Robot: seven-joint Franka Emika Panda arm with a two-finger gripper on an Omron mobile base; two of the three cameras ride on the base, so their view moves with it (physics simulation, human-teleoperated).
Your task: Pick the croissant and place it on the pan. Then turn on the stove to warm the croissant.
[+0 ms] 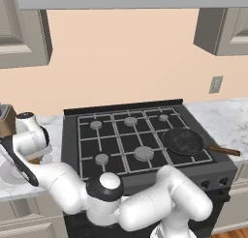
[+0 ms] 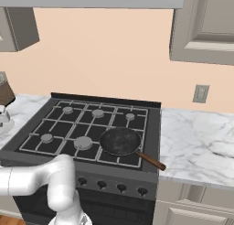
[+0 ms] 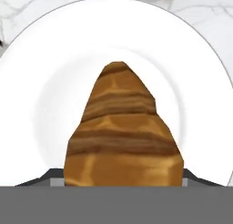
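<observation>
In the left base view the stove [image 1: 140, 140] stood black with light grey grates and round grey burners. The pan [image 1: 183, 141] sat dark and shallow on the stove's front right burner, its thin brown handle pointing right over the marble tabletop [image 1: 225, 121]. The arm bent low to the left of the stove, and its hand covered most of a white plate [image 1: 10, 171] there, so the jaws could not be made out.

In the right base view the pan [image 2: 120, 141] sat on the same burner, handle slanting toward the front right corner of the stove [image 2: 87, 128], above a row of black knobs [image 2: 111, 186]. The left edge of the picture cut the arm off, with the hand out of frame.

In the hand view the croissant [image 3: 122, 132] lay on the plate [image 3: 59, 82], golden-brown with darker bands, lumpy and tapering to a point. It rose right between the gripper [image 3: 123, 182] tips, which showed on both sides of it. Whether the jaws pressed it or merely flanked it could not be told.
</observation>
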